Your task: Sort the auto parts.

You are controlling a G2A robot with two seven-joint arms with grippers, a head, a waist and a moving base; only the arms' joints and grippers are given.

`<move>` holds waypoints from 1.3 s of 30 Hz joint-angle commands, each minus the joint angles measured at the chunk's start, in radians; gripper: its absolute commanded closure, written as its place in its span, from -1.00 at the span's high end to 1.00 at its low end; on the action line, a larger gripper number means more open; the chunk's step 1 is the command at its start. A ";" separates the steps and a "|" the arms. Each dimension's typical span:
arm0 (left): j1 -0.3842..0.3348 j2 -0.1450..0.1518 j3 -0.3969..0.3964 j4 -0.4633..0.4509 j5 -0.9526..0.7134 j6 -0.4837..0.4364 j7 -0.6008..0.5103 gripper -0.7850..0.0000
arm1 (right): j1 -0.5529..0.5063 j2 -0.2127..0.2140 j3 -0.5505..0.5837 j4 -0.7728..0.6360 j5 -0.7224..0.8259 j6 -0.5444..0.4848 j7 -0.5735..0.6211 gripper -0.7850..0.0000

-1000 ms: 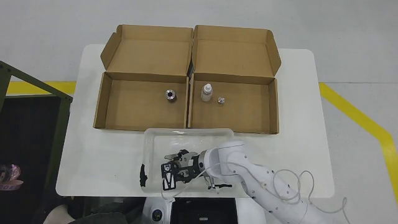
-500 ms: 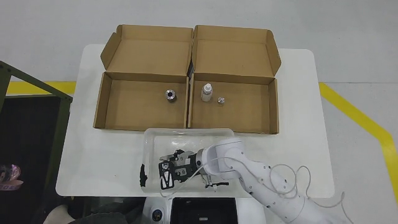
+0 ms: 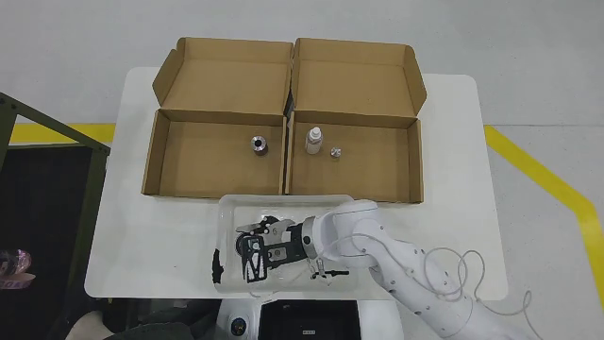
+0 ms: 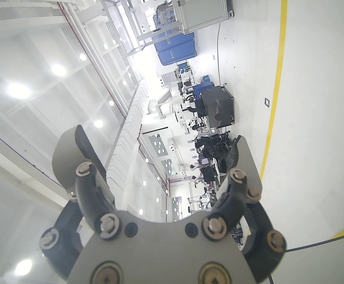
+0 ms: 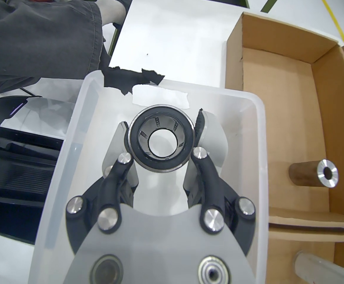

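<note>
1. Table [image 3: 453,227] space was mostly taken up by two open cardboard boxes side by side, the left box [image 3: 203,165] and the right box [image 3: 377,165]. Setting the part in the wrong one would have spoiled the sort.
2. A clear bin [image 3: 283,198] sat just in front of them at the near edge. Its wall lay between the grip and the boxes, so I reckoned a low carry could clip the rim and drag the light bin along.
3. The right gripper [image 5: 161,121] was within the bin's outline, its jaws drawn partway in and pinching a ring-shaped bearing [image 5: 135,146] by its outer face. The left gripper [image 4: 158,140] pointed off into the room, spread wide with nothing in it.
4. The bearing's round, smooth side gave the fingers only narrow contact. A jerk might have let it twist or slip out, then roll.
5. A metal sleeve [image 3: 258,144] seemed to stand on end in the left box. In the right box, a white bottle [image 3: 313,139] and a small metal piece [image 3: 334,152] stood near each other. A careless drop could have toppled any of them.
</note>
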 commanded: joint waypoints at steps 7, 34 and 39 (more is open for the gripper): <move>0.000 0.000 0.000 0.000 0.000 0.000 0.000 1.00 | -0.017 0.013 0.040 -0.052 -0.014 0.016 -0.032 -1.00; 0.000 0.000 0.000 0.000 0.000 0.000 0.000 1.00 | 0.187 -0.014 0.067 0.068 0.050 0.109 -0.091 -1.00; 0.000 0.000 0.000 0.000 0.000 0.000 0.000 1.00 | 0.257 -0.034 0.036 0.160 0.079 0.134 -0.082 -1.00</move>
